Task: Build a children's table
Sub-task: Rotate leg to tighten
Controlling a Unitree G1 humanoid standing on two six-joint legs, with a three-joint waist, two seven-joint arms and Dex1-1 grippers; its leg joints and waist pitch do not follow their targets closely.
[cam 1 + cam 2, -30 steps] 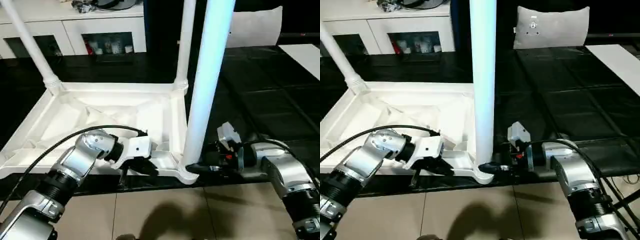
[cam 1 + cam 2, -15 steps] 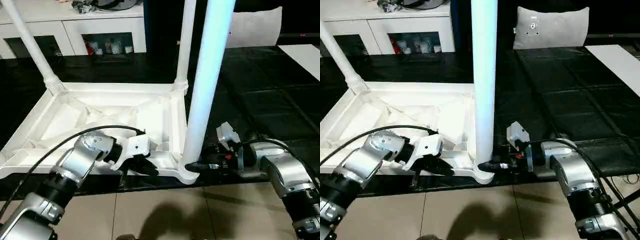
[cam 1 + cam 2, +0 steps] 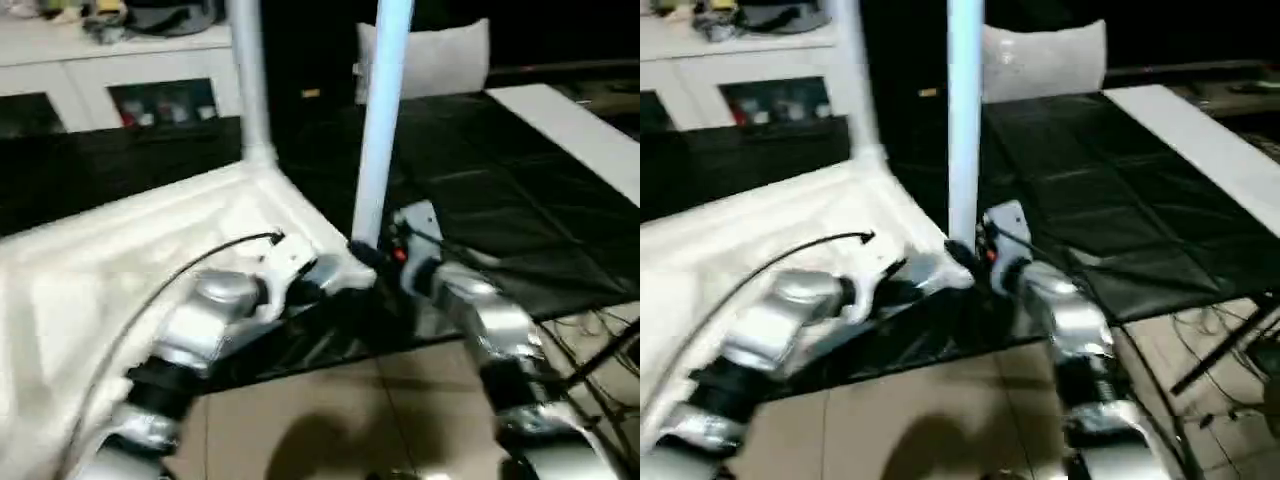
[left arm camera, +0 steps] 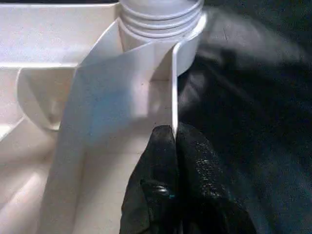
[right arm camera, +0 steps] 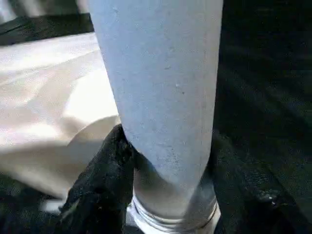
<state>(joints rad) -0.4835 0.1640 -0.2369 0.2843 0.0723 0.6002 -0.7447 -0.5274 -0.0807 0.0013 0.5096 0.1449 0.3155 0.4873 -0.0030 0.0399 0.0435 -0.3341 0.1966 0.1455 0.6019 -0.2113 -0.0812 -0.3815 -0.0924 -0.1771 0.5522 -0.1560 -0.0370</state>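
Tabletop (image 3: 90, 270) upside down on black-covered table, left of centre. Near-right leg (image 3: 378, 130) upright in corner socket, long axis vertical. Right gripper (image 5: 165, 195) clamps leg base just above socket; left gripper (image 4: 174, 146) pinches tabletop's thin rim (image 4: 174, 87) beside it. Far leg (image 3: 247, 80) already seated.

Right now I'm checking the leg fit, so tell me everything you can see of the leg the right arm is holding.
The leg is a long, smooth white plastic tube with a bluish sheen. It stands upright at the near right corner of the upturned tabletop, its ribbed collar at the corner socket. The right end effector has a black finger on each side of it, just above that collar. The left end effector pinches the tabletop's thin rim beside the socket.
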